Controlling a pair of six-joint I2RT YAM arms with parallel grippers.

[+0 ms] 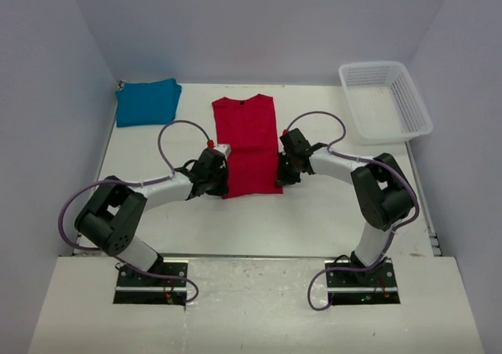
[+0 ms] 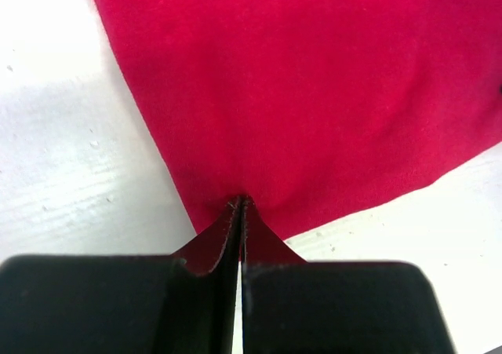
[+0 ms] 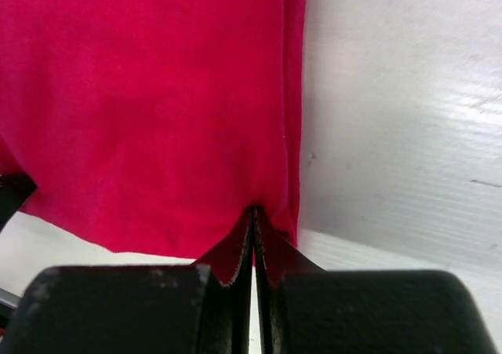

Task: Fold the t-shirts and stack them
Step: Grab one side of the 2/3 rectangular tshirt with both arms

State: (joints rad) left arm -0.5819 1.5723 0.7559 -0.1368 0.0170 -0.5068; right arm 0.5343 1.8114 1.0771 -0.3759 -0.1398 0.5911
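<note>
The red t-shirt lies flat as a long strip in the middle of the table, collar at the far end. My left gripper is shut on its near left corner. In the left wrist view the closed tips pinch puckered red cloth just inside the hem. My right gripper is shut on the near right corner, and its tips bite the red cloth beside the side edge. The teal-blue t-shirt rests folded at the back left, away from both grippers.
A white mesh basket stands at the back right of the white table. Pale walls close in the back and both sides. Both arms reach inward from their bases at the near edge.
</note>
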